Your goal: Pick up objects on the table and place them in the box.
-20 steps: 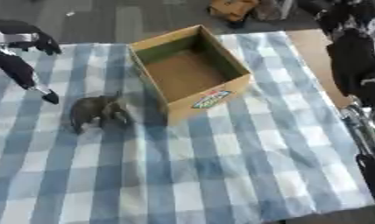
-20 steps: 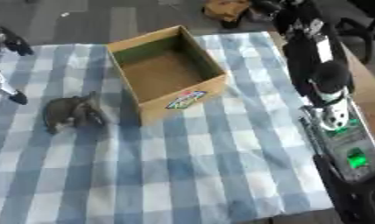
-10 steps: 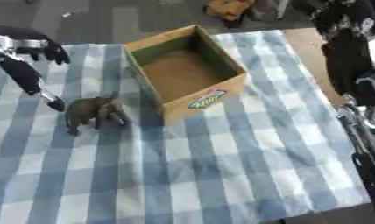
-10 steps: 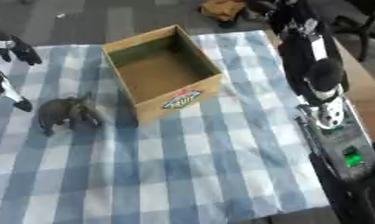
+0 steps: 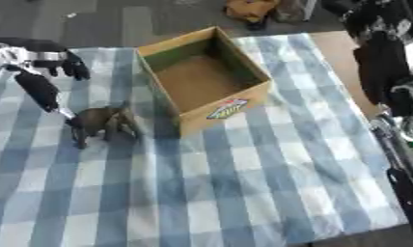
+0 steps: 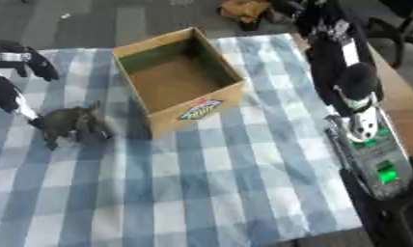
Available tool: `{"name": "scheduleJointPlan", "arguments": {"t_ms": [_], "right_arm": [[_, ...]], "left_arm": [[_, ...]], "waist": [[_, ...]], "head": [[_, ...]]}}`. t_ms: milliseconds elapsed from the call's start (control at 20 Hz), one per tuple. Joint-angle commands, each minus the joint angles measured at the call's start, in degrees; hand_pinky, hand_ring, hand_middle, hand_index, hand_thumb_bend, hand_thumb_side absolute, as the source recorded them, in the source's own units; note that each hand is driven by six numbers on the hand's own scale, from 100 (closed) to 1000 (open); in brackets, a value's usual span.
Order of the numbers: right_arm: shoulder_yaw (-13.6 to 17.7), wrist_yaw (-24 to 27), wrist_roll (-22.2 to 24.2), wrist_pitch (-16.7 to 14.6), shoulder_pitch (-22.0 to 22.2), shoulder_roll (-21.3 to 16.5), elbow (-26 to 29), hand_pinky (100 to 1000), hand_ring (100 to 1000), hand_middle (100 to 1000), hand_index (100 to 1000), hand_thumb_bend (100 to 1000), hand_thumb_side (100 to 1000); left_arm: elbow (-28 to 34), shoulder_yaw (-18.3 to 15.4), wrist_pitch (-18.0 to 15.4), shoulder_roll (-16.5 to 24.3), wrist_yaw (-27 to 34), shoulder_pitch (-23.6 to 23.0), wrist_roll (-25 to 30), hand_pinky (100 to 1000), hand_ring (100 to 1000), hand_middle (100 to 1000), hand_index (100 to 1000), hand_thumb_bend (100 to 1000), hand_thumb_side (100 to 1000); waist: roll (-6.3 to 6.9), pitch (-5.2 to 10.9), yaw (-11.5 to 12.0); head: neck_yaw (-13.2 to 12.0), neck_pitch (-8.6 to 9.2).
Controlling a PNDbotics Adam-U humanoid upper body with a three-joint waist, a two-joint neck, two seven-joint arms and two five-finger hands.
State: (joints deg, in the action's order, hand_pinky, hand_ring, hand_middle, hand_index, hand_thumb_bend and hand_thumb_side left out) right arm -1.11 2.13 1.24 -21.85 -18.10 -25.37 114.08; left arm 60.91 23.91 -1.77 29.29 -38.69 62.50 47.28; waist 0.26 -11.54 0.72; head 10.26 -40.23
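Dark brown, one toy elephant (image 5: 100,123) stands on the blue checked cloth (image 5: 243,193) just left of the one open cardboard box (image 5: 206,77). Beside the elephant's far left side, the left hand (image 5: 43,72) reaches down, its fingers spread and one tip touching or nearly touching the toy. A coloured label (image 5: 226,108) marks the box's near wall; its writing is unreadable.

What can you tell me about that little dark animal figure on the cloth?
The toy animal is a dark brown, four-legged figure, too blurred to name for certain. It stands upright on the blue and white checked cloth, left of the open cardboard box and apart from it. The left hand reaches its tail end from above.
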Motion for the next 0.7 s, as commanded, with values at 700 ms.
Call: {"name": "scheduleJointPlan", "arguments": {"t_ms": [700], "right_arm": [[0.4, 0.2, 0.0, 0.4, -0.8, -0.3, 0.5, 911, 1000, 749, 961, 865, 1000]], "left_arm": [[1.6, 0.9, 0.8, -1.5, 2.2, 1.2, 1.7, 789, 817, 706, 813, 851, 337]], "waist": [[0.23, 0.30, -0.6]], "head": [[-0.2, 0.00]]}}
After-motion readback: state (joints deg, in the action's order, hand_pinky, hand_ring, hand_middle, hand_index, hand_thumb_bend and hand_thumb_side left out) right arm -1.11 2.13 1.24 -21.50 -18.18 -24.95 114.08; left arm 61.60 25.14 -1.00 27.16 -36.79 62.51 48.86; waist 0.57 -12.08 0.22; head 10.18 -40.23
